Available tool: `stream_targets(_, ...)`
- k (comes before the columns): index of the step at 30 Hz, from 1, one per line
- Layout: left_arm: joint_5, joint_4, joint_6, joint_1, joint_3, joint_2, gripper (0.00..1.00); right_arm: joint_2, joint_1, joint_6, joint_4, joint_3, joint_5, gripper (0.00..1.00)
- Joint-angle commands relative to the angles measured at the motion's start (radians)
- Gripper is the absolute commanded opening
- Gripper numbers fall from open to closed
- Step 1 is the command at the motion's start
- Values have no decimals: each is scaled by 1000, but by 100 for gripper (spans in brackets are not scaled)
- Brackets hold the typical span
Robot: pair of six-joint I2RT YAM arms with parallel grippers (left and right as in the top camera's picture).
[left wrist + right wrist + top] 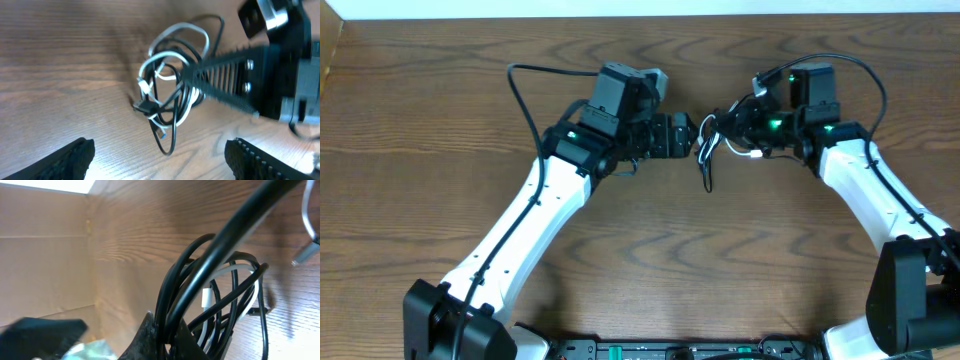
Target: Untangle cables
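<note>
Black and white cables [167, 100], tangled, hide the right pincer [186, 75] tips.

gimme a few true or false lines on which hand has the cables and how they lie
1. The right hand is shut on the black cable. True.
2. The left hand grips the white cable. False: its fingers are spread wide with nothing between them.
3. The black cable and white cable are looped through each other. True.
4. The two cables lie straight at opposite edges of the table. False: they form one knot mid-table, between the two hands.
</note>
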Motion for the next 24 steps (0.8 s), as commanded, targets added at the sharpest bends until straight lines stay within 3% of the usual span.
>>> stream_targets(1,-10,2,88,-28,7,-12,86,-15,-34,51,13,14,-131,1)
stream_targets(16,-101,98,108,-119,6,102,83,-15,-76,43,13,14,-224,1)
stream_targets(24,-156,101,108,-129,6,181,69,-15,-81,39,26,14,-232,1)
